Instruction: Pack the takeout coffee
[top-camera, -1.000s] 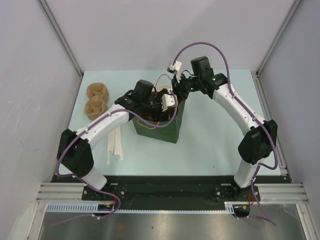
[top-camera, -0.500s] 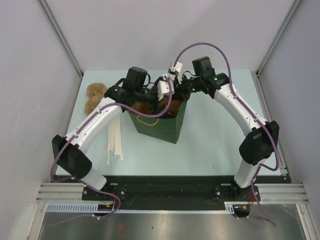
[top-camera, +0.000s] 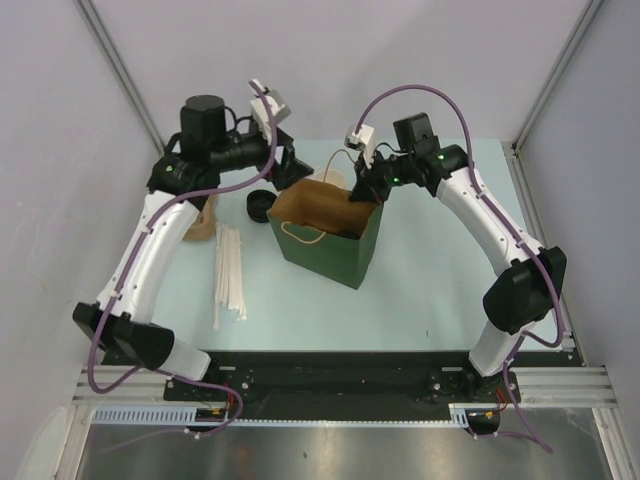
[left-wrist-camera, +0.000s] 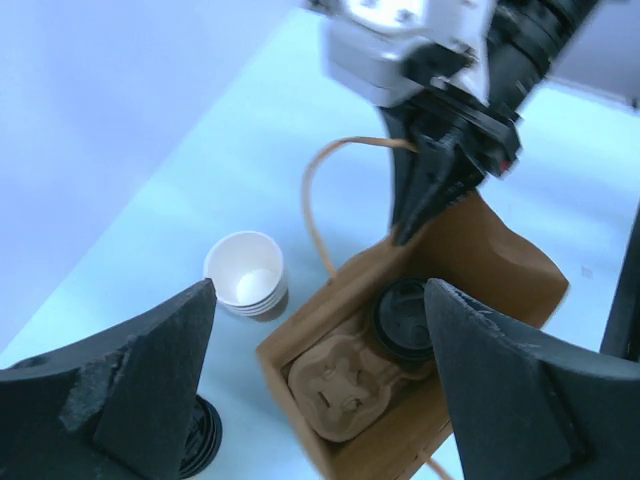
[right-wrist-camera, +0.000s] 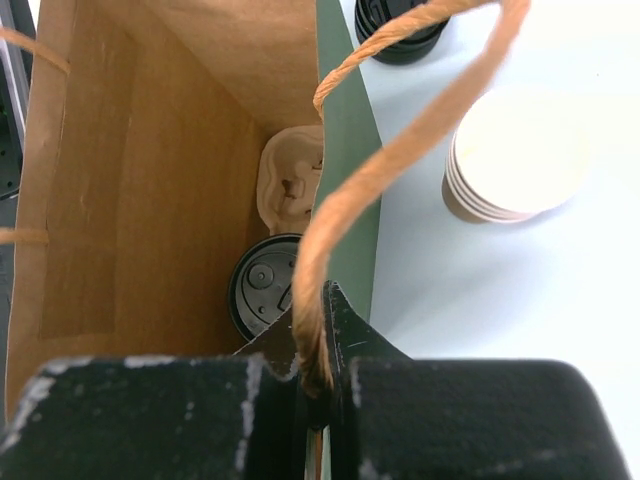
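Left gripper (left-wrist-camera: 318, 290), withdrawn from green bag (top-camera: 335, 258), stands open, empty; takeout coffee (left-wrist-camera: 405, 318) sits inside, apparently packed; right gripper (right-wrist-camera: 318, 322) clamps bag rim.

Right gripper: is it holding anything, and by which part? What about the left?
The right gripper is shut on the green bag, pinching its top rim by the rope handle. The left gripper is open, holding nothing.

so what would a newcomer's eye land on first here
First, the green bag standing open in the middle of the table, its far rim pinched by the right tool. Down inside it lies the takeout coffee, black lid up, in a pulp carrier. The left tool hangs open, up and to the left of the bag.
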